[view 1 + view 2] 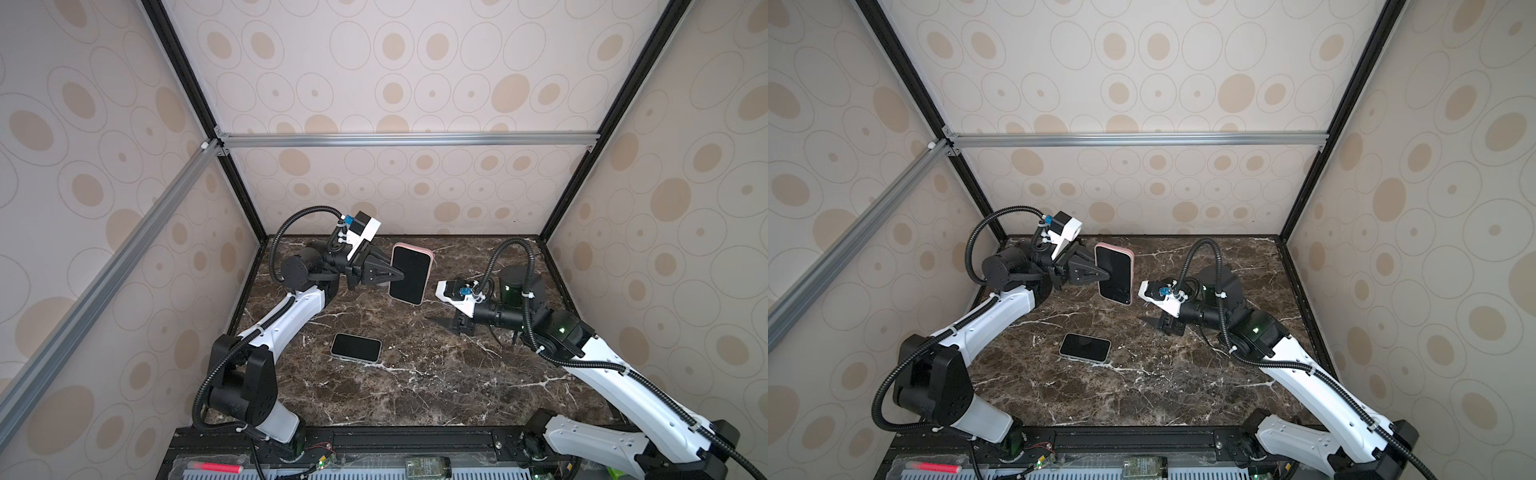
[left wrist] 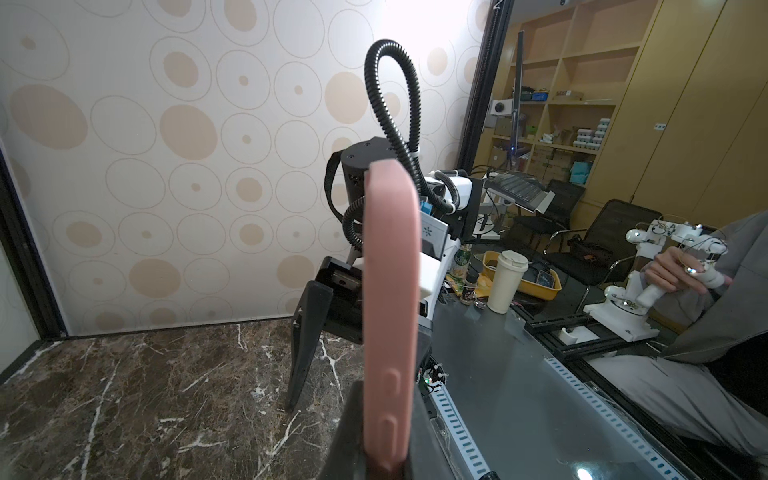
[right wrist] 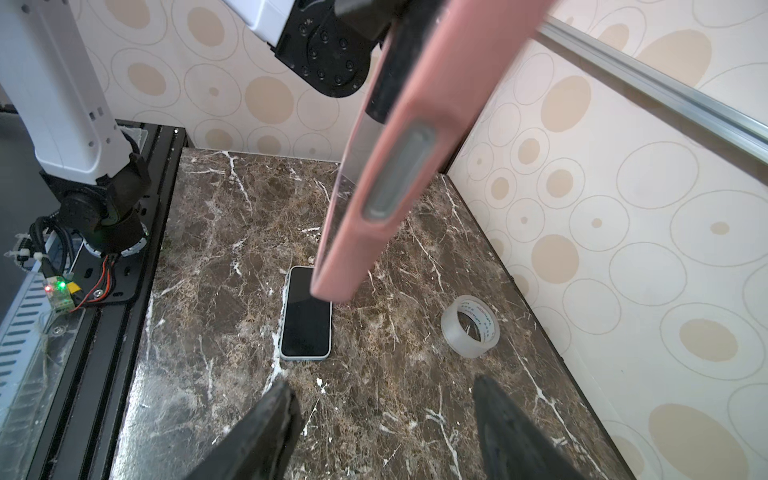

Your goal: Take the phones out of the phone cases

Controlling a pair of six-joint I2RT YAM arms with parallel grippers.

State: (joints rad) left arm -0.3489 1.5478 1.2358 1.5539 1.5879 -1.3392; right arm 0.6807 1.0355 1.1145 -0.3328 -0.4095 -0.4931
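A black-screened phone (image 1: 409, 274) (image 1: 1115, 276) sits inside a pink phone case (image 1: 417, 249) (image 1: 1122, 250) (image 2: 390, 291) (image 3: 415, 124). It is held upright above the back of the marble table. My left gripper (image 1: 399, 275) (image 1: 1106, 276) (image 2: 384, 419) is shut on the case's long side near its buttons, one finger on the screen and one on the back. My right gripper (image 1: 436, 311) (image 1: 1144, 309) (image 3: 382, 384) hangs high over the table just right of the case. It is open, with nothing between its fingers and not touching the case.
A second phone (image 1: 356, 347) (image 1: 1085, 345) (image 3: 306, 316) with a pale rim lies flat, screen up, at mid-table. A roll of clear tape (image 3: 470, 326) stands near the back wall. Patterned walls enclose the marble table (image 1: 415, 395) on three sides.
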